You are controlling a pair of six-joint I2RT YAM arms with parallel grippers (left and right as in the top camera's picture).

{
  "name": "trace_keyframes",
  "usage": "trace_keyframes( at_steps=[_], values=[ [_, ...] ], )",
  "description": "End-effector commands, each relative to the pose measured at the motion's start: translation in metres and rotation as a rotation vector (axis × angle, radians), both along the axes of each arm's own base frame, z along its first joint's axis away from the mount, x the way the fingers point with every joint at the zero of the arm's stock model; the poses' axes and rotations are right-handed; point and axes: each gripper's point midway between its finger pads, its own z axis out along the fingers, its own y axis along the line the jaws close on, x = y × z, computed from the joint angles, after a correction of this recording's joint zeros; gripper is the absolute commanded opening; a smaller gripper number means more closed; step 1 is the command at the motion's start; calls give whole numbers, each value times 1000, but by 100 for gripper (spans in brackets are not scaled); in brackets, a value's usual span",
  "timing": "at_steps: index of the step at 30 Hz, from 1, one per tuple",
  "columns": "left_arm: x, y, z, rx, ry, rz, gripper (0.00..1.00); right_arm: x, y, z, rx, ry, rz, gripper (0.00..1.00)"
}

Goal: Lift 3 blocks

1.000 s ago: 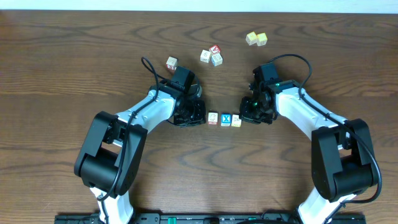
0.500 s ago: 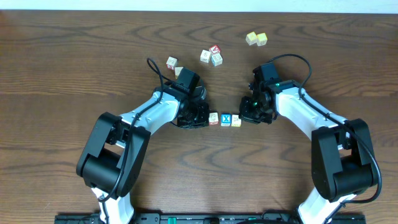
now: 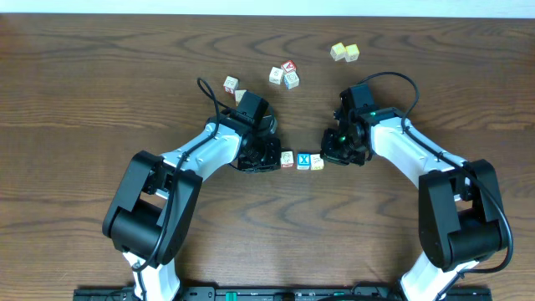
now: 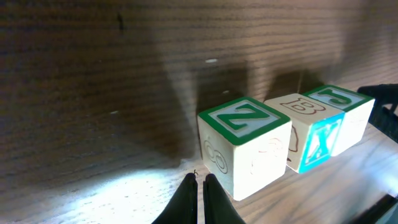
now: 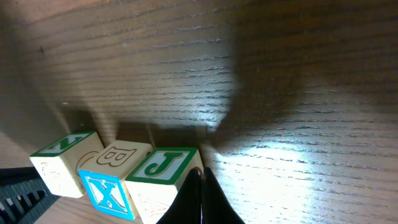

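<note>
Three small wooden letter cubes [image 3: 303, 160] are sitting in a close row at frame centre. My left gripper [image 3: 272, 159], fingers pressed together, has been sliding in from the left and is now resting just beside the red-trimmed end cube [image 3: 287, 159], while my right gripper [image 3: 328, 157], likewise closed, is flanking the yellow-trimmed end cube [image 3: 318, 162]. I am judging a two-sided squeeze is ready, and the pale yellow cube pair [image 3: 344, 52] and red-topped cube cluster [image 3: 286, 73] are lying well apart at upper frame, blocking nothing.
</note>
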Motion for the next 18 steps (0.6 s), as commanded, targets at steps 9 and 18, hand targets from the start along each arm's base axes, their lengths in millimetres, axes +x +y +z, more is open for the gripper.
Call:
trace_keyframes(
  at_steps=[9,18],
  values=[
    [9,20,-13,112,-43,34,7,-7,10,0,-11,4,20,1],
    [17,9,-8,60,-81,20,7,-7,9,0,-22,3,8,1]
  ],
)
